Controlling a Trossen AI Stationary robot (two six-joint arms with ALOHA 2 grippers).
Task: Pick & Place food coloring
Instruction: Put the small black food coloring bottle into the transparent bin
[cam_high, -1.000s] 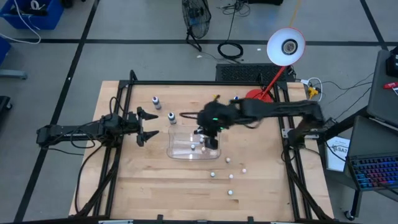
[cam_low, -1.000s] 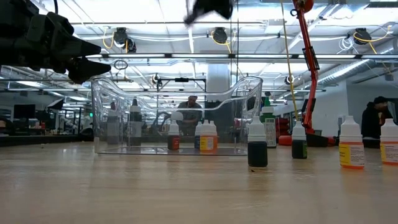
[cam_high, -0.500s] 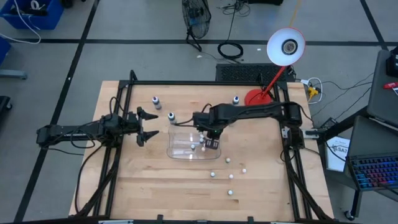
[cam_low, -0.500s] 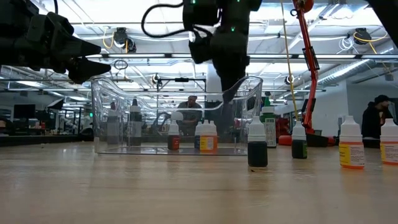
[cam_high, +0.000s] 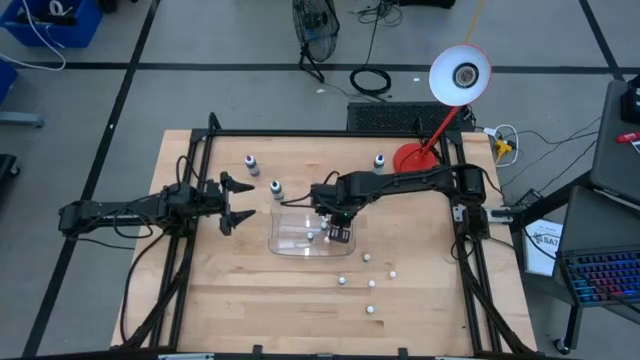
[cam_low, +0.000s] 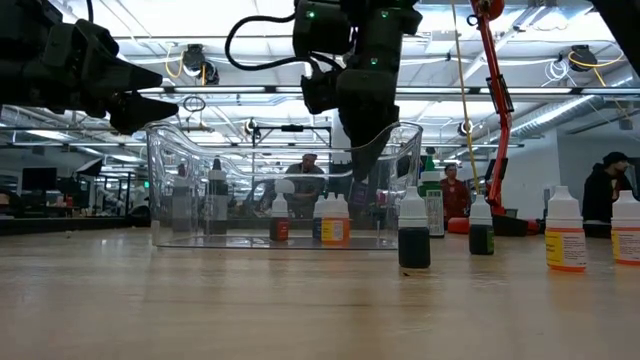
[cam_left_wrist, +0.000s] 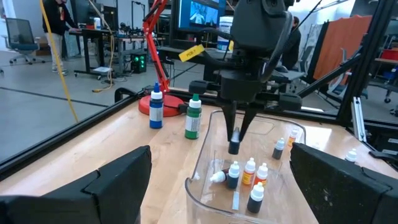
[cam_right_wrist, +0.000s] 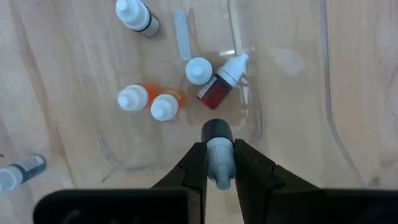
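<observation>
Right wrist view: right gripper (cam_right_wrist: 218, 163) pinches one dark-bodied food coloring bottle (cam_right_wrist: 218, 149) above the clear tray (cam_high: 290, 238), which holds several other bottles. Left gripper (cam_high: 238, 203) waits just beside the tray, fingers spread wide, empty.

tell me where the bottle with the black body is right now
The black-bodied bottle is pinched in the right tool, hanging over the clear tray at mid-table, just above the bottles standing inside it.
</observation>
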